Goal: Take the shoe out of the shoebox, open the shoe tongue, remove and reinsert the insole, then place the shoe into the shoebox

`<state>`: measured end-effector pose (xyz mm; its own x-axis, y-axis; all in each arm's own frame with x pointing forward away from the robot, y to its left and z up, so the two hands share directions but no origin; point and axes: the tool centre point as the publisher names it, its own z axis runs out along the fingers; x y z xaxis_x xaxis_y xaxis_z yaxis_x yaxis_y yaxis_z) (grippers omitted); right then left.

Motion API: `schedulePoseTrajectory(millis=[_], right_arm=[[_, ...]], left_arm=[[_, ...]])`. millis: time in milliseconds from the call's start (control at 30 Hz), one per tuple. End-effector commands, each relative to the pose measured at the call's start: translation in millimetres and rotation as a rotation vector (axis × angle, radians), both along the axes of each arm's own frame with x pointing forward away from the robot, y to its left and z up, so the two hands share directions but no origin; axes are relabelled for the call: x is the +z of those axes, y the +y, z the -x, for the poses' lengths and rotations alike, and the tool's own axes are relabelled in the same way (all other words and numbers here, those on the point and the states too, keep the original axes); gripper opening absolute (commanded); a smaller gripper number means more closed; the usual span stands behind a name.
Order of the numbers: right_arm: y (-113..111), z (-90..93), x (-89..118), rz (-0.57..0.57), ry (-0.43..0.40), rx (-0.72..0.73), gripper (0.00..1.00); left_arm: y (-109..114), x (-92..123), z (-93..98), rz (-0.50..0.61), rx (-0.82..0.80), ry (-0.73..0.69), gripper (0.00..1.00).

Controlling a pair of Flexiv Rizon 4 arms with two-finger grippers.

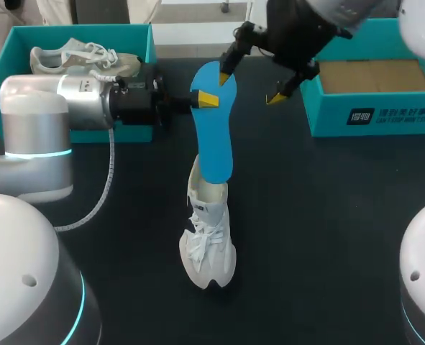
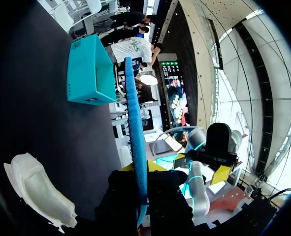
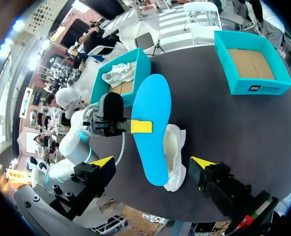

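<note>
A dark table point(image 1: 327, 215) carries everything here, and the white shoe point(image 1: 208, 237) lies on it near the middle, with its toe toward the robot.

The left pincer point(image 1: 206, 98) is closed on the blue insole point(image 1: 213, 136). One yellow tip presses on each face of the insole, near the end that is far from the shoe. The insole is held roughly flat, well above the table, and its near end is clear of the shoe's opening. The right pincer point(image 1: 251, 86) is open and holds nothing. It hovers beyond the insole's far end, well apart from the shoe.

The empty box point(image 1: 370, 118) is farther out, behind the shoe on its right. The other box point(image 1: 3, 72) is behind the shoe on its left and holds a second shoe point(image 1: 83, 57).

I judge that the insole step is in hand, with the shoe out of its box. If the insole is now to go back in, the next move calls for sliding its near end into the opening and toward the toe. The shoe is loose on the table, so the free right pincer could steady it.
</note>
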<state>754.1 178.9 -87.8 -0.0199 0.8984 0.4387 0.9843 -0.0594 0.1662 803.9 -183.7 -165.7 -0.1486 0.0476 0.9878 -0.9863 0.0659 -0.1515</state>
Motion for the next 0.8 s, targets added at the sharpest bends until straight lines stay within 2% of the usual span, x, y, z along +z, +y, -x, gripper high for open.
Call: schedulePoseTrajectory(millis=[33,267,400,600,800], right_arm=[[12,-7.1,1,0.225,0.022,-0.035,1.0],[12,-7.1,1,0.225,0.022,-0.035,1.0],[23,-16.3,6,0.341,0.007,-0.055,1.0],[40,-24.5,6,0.38,-0.012,-0.059,1.0],[53,-23.6,1,0.398,-0.018,-0.05,1.0]], left_arm=[[0,-1,-0.5,0.0,-0.002,0.0,0.0],[0,-1,-0.5,0.0,-0.002,0.0,0.0],[0,-1,-0.5,0.0,-0.002,0.0,0.0],[0,-1,-0.5,0.0,-0.002,0.0,0.0],[0,-1,-0.5,0.0,-0.002,0.0,0.0]])
